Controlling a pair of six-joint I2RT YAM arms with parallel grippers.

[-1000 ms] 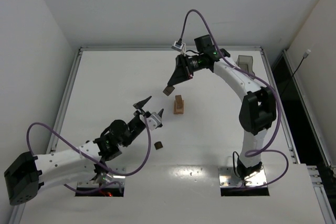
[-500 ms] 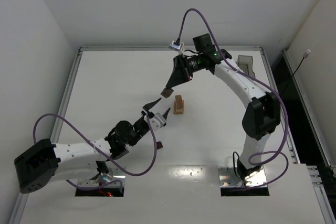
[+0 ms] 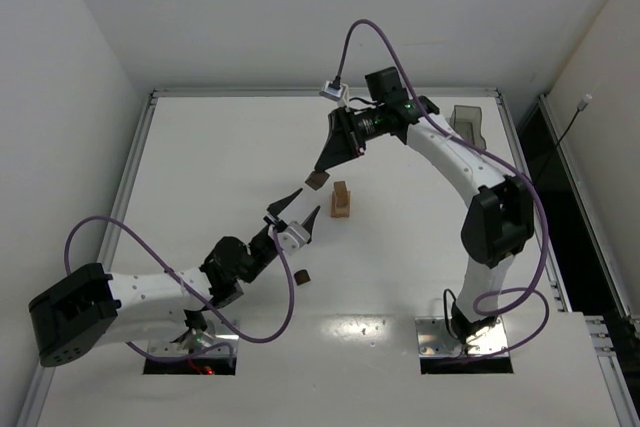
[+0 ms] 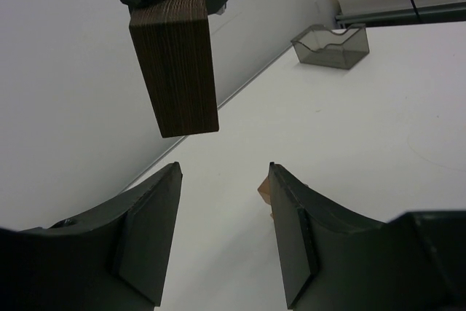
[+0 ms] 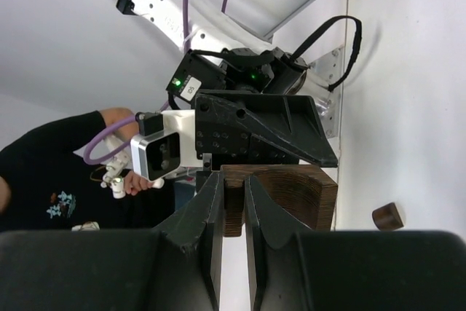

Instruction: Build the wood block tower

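Obs: right gripper (image 3: 322, 169) is clamped on a dark brown bar block (image 3: 318, 179). Both fingers press flat against its faces (right wrist view shows no gap at either side). The block hangs in the air above the table (image 3: 200, 167), just left of the tower (image 3: 342, 201) and a little toward the far side of it, not touching it.

The tower is a narrow, light tan stack, upright, standing alone on the table.

The left gripper (image 4: 223, 180) has its jaws about half open and holds nothing. It sits on the near-left side of the tower, angled up toward the held block. In the left wrist view the block hangs above the gap between the two fingers, apart from both.

A small dark brown piece (image 3: 301, 276) lies flat on the table, on the near-left side of the tower and well apart from it.

A translucent grey bin (image 3: 467, 123) stands to the far right of the tower, well apart.
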